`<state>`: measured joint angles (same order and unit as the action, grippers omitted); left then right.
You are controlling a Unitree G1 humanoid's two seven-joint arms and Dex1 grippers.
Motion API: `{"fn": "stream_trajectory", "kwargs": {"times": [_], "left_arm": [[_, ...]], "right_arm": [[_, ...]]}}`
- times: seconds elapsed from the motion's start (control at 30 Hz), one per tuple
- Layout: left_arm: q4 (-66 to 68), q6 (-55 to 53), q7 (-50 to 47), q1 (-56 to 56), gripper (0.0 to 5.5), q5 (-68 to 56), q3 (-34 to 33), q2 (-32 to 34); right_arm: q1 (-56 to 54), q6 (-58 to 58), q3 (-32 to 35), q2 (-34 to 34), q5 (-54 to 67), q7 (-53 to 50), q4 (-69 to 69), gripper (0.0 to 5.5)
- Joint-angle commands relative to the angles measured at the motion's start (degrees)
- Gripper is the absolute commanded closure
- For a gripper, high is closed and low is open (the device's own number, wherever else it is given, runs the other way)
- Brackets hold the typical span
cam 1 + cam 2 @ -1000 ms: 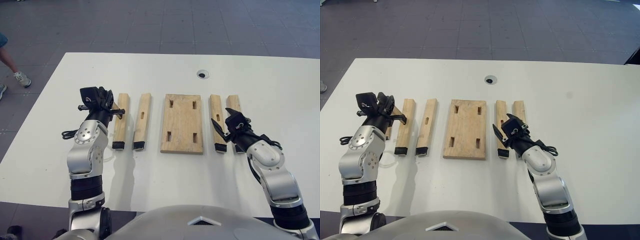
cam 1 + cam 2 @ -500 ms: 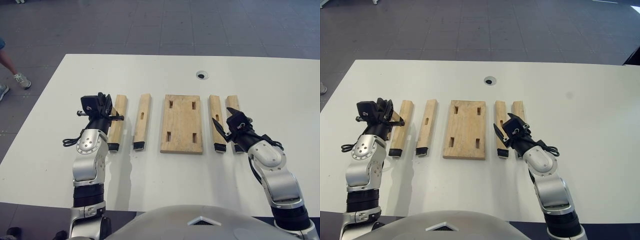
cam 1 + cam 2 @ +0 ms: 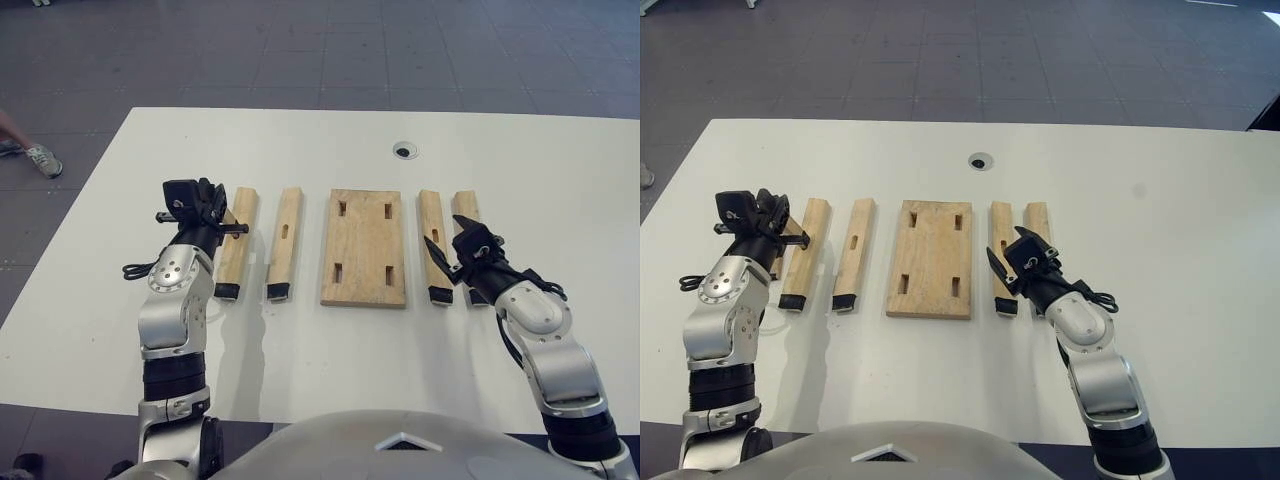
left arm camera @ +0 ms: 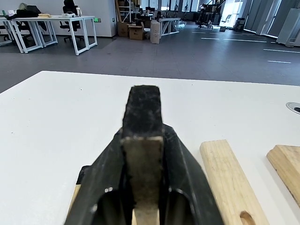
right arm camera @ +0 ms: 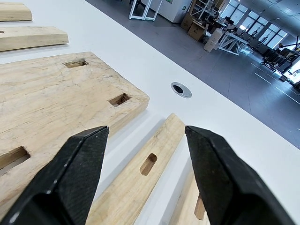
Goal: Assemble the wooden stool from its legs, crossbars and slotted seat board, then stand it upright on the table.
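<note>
Left wrist view: note left gripper (image 4: 142,140) clenched on black-capped pale wooden bar (image 4: 141,110), right gripper (image 5: 146,130) released. Guard against careless swing knocking adjacent slotted leg (image 4: 229,180).

Left tool (image 4: 142,154) clamped, right tool (image 3: 448,243) spread

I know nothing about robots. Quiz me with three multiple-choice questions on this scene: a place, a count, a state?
1. Where is the seat board? A) between two pairs of legs B) on the floor C) stacked on legs
2. How many slots does it have? A) two B) four C) six
3. The right gripper is: A) open B) shut on a leg C) shut on the board
Answers: 1A, two legs lie on each side; 2B, four slots show; 3A, its fingers stand apart, holding nothing.
</note>
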<state>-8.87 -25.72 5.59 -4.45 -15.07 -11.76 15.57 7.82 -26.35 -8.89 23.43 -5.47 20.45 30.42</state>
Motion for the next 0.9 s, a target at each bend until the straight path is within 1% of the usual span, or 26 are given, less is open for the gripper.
{"fn": "stream_trajectory", "kwargs": {"times": [0.03, 0.07, 0.17, 0.23, 0.27, 0.37, 0.5, 0.63, 0.7, 0.77, 0.9], "left_arm": [[0.6, -2.7, 0.2, -0.5, 4.89, -0.7, 0.0, -0.7], [0.4, -2.3, 0.2, -0.8, 4.64, -0.6, -0.1, -0.8], [-1.0, -0.6, 0.3, -1.8, 4.29, -0.5, -0.7, -0.9], [-1.8, 0.0, 0.2, -2.0, 3.92, -0.4, -1.0, -0.8], [-2.1, 0.0, 0.2, -1.9, 3.87, -0.4, -1.1, -0.7], [-5.6, -0.7, 0.2, -0.5, 3.41, -0.5, -2.1, 0.2], [-12.3, -2.0, 0.8, 0.0, 3.41, -1.3, -6.2, 3.3], [-14.0, -5.3, 2.8, -7.4, 3.41, -7.5, -10.7, 7.0], [-11.8, -8.5, 2.4, -13.3, 3.41, -10.5, -11.9, 8.3], [-6.8, -12.0, 1.2, -17.9, 3.41, -11.7, -12.0, 8.4], [1.5, -15.9, -0.3, -20.2, 3.41, -11.5, -9.6, 5.8]], "right_arm": [[-0.5, -0.5, -0.2, 0.2, -0.4, 0.2, 0.4, 2.5], [-0.4, -0.4, -0.3, 0.2, -0.4, 0.2, 0.5, 2.5], [-0.1, -0.5, -0.6, 0.2, -0.4, 0.2, 0.6, 2.5], [-0.1, -0.6, -0.6, 0.1, -0.4, 0.2, 0.6, 2.5], [-0.1, -0.6, -0.7, 0.1, -0.3, 0.2, 0.6, 2.5], [0.0, -0.6, -0.6, 0.1, -0.3, 0.1, 0.6, 2.5], [0.2, -0.4, -1.2, -0.1, -0.5, 0.0, 0.4, 2.5], [1.1, -0.8, -1.5, -0.6, -0.8, -0.9, 1.2, 2.5], [1.1, -0.9, -1.4, -0.8, -0.9, -1.0, 1.2, 2.5], [1.2, -0.9, -1.5, -0.9, -1.1, -1.1, 1.2, 2.5], [0.9, -1.0, -1.5, -1.1, -1.4, -1.1, 1.1, 2.5]]}}
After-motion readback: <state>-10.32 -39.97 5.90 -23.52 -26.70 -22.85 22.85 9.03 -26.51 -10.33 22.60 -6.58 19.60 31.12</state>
